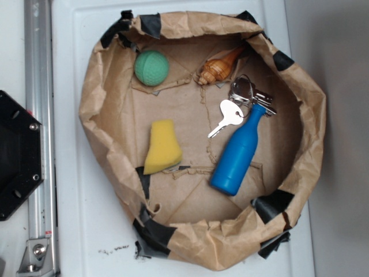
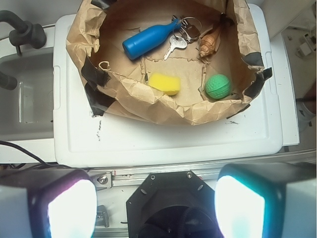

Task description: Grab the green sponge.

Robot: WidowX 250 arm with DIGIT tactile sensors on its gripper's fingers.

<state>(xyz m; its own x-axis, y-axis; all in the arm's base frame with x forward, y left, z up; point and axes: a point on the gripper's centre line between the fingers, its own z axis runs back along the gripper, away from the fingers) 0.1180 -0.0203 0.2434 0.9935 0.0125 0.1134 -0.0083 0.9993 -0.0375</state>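
Note:
The green sponge (image 1: 162,147) is a round dimpled ball lying on the floor of a brown paper basin (image 1: 101,138), left of centre. In the wrist view the green sponge (image 2: 165,83) sits near the basin's front wall. My gripper (image 2: 156,206) hangs well back from the basin, over the black robot base, high above the table. Its two fingers (image 2: 69,206) stand wide apart with nothing between them. The gripper is out of the exterior view.
In the basin also lie a yellow foam wedge, a brown seashell (image 1: 218,68), keys on a ring (image 1: 239,104) and a blue bottle (image 1: 237,154). The crumpled paper wall (image 2: 148,106) rises round everything. A metal rail (image 1: 39,133) and black base (image 1: 17,156) flank the left.

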